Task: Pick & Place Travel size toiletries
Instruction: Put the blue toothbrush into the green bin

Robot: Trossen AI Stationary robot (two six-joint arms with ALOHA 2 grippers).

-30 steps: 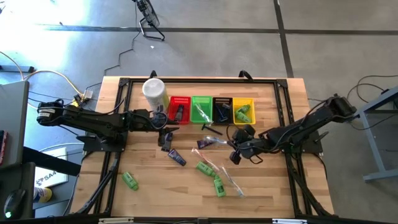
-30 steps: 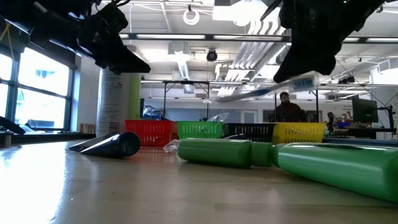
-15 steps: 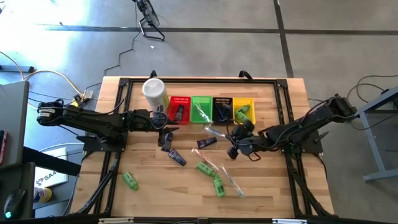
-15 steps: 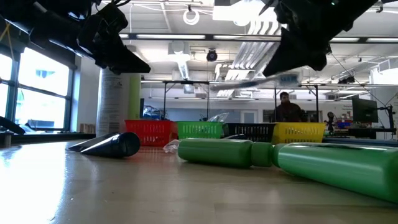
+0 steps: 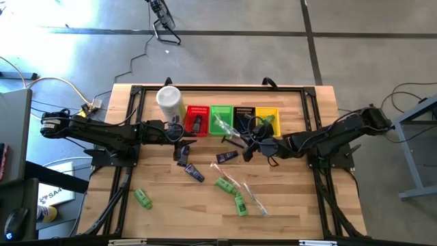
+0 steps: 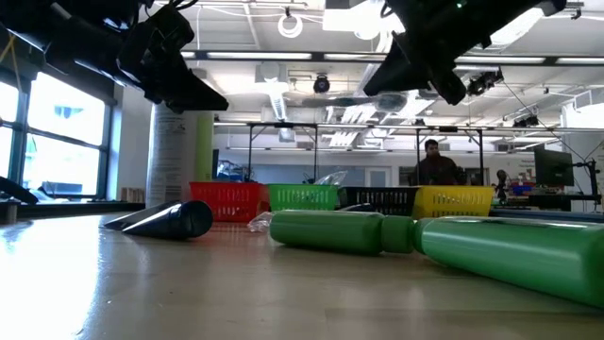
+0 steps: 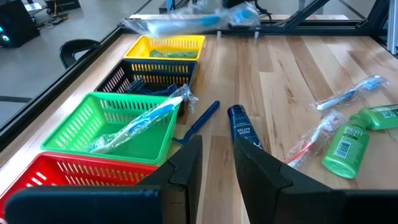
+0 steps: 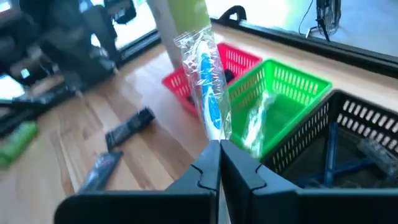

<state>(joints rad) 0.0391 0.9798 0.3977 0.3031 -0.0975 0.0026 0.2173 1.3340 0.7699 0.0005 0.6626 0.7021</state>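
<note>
The right gripper (image 8: 219, 163) has its jaws closed on one end of a clear-wrapped toothbrush with a blue handle (image 8: 208, 93), held up off the tabletop (image 5: 300, 198) just in front of the green basket (image 5: 220, 120) and black basket (image 5: 244, 120). In the high view the right gripper (image 5: 250, 147) sits near the middle of the tabletop, just on the near side of the basket row.

The left gripper (image 7: 216, 169) hangs above the tabletop in front of the red basket (image 5: 196, 120); its jaws stand slightly apart with nothing between them.

Four small baskets line the far edge: red, green, black and the yellow basket (image 5: 267, 120), with a tall white canister (image 5: 170, 102) to the left of the red one. The green basket holds another wrapped toothbrush (image 7: 138, 122); the yellow one holds a green bottle (image 5: 266, 124).

On the tabletop's middle lie three dark tubes (image 5: 194, 172) (image 5: 227, 156), two green bottles (image 5: 224, 184) (image 5: 240, 203) and two clear-wrapped toothbrushes (image 5: 254, 199). One more green bottle (image 5: 142, 198) lies near the near left corner.
</note>
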